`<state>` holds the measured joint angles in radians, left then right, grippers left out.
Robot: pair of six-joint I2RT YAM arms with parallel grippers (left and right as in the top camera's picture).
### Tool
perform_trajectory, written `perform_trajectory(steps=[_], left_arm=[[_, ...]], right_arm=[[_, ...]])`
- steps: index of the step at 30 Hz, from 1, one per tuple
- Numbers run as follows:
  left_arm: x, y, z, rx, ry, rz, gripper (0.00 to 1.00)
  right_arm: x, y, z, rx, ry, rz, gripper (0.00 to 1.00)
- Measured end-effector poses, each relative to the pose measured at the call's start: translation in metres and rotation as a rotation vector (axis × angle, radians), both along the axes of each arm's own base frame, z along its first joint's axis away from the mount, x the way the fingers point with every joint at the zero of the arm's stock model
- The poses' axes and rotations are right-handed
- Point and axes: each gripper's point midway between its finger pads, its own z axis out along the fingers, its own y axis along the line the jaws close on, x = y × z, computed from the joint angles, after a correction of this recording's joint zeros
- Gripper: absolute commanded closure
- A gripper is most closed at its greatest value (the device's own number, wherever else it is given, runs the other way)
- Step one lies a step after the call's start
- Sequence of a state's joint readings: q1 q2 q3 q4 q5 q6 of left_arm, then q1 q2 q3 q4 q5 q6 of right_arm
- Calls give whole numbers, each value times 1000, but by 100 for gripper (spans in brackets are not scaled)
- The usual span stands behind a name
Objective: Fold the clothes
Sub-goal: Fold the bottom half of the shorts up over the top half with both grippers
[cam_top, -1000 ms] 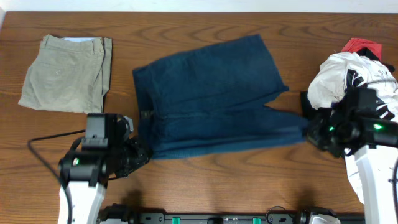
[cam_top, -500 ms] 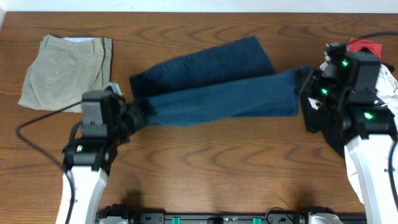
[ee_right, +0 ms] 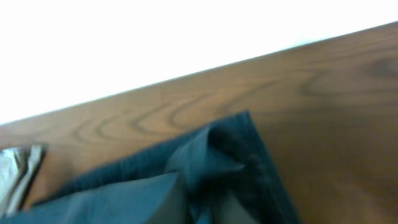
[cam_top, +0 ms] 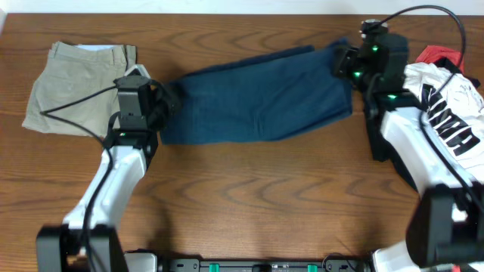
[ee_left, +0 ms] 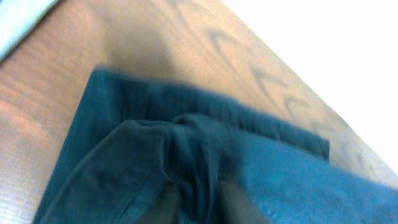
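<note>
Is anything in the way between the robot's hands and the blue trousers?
No, nothing visible. The left hand pinches the blue trousers at their left end and the right hand pinches their right end, so both touch the cloth directly. The beige trousers lie off to the left.

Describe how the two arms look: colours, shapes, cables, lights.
Both arms have smooth white links and black, boxy wrist blocks. The left arm trails a thin black cable from its wrist. The right arm shows small green lights on its wrist, and a second cable arcs over it. No sleeves or markings show on them.
</note>
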<state>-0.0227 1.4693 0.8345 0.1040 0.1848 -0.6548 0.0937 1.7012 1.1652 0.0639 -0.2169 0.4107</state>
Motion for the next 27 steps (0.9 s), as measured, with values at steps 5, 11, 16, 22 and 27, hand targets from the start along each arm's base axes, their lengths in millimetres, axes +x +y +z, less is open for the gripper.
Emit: perform_trajectory(steps=[5,11,16,22,27], left_arm=[[11,3,-23,-4,22,21,2],[-2,9,-42,-41,124,20,2],[-28,16,-66,-53,267,18,2],[-32,17,-69,9,272,-39,2],[-32,20,-77,50,287,-50,2]], right_arm=[[11,18,-47,-3,59,38,1],[-10,26,-83,5,219,80,1],[-44,24,-116,-10,416,90,7],[-69,21,-134,-52,530,114,33],[-85,14,-147,-135,604,87,45]])
